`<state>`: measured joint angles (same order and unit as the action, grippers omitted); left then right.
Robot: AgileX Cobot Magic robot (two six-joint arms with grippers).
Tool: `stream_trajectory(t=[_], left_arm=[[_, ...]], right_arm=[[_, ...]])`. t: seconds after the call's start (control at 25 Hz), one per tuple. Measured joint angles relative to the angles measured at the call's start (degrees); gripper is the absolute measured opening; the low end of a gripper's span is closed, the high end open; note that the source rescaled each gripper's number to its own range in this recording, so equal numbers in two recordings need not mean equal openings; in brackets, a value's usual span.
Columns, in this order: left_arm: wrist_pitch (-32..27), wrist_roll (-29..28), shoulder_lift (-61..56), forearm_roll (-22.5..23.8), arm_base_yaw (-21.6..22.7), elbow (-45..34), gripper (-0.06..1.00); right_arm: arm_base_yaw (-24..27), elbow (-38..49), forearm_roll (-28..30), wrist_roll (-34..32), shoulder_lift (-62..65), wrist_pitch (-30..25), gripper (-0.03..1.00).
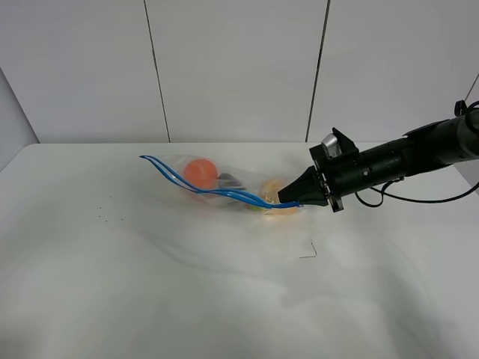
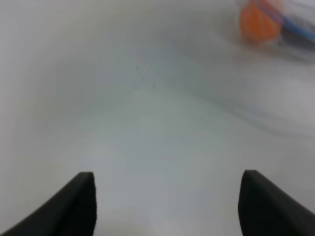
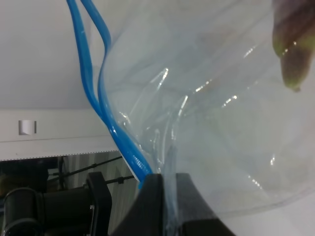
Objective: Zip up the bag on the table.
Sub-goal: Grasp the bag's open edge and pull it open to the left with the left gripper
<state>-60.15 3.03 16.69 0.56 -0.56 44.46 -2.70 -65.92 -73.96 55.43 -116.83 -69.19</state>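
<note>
Pinching one end of the bag (image 1: 224, 187), the right gripper (image 3: 165, 196) has its jaws shut tight on the clear plastic, just beside the blue zipper strip (image 3: 106, 123). That hold likely anchors the end so the strip can be pressed closed along its length. Away from the pinch the strip's two tracks part, so the bag looks unsealed. The bag lies on the table (image 1: 150, 284) with an orange toy (image 1: 200, 172) inside it. The left gripper (image 2: 167, 206) hangs wide open and empty, well apart from the bag, which shows only as a blur in its view.
</note>
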Motion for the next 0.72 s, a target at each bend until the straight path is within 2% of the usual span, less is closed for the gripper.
stream_trajectory(t=[0.16,0.24,0.32,0.48,0.56,0.72], left_arm=[[0.46,6.62,13.84,0.00,-0.07,10.08,0.83],[2.38,13.03,19.10,0.00,-0.07,12.68,0.83],[5.27,21.88,24.05,0.00,-0.07,13.85,0.83],[9.35,44.22,32.30,-0.13,-0.07,13.96,0.83],[11.46,51.88,36.47,-0.96,-0.07,13.96,0.83],[17.44,56.82,43.22,-7.68,-0.13,13.96,0.83]], right_arm=[[0.00,0.00,0.00,-0.28,0.00,0.00,0.00],[0.00,0.00,0.00,-0.43,0.00,0.00,0.00],[0.00,0.00,0.00,-0.59,0.00,0.00,0.00],[0.00,0.00,-0.25,-1.25,0.00,0.00,0.00],[0.00,0.00,-0.25,-1.31,0.00,0.00,0.00],[0.00,0.00,-0.32,-1.45,0.00,0.00,0.00]])
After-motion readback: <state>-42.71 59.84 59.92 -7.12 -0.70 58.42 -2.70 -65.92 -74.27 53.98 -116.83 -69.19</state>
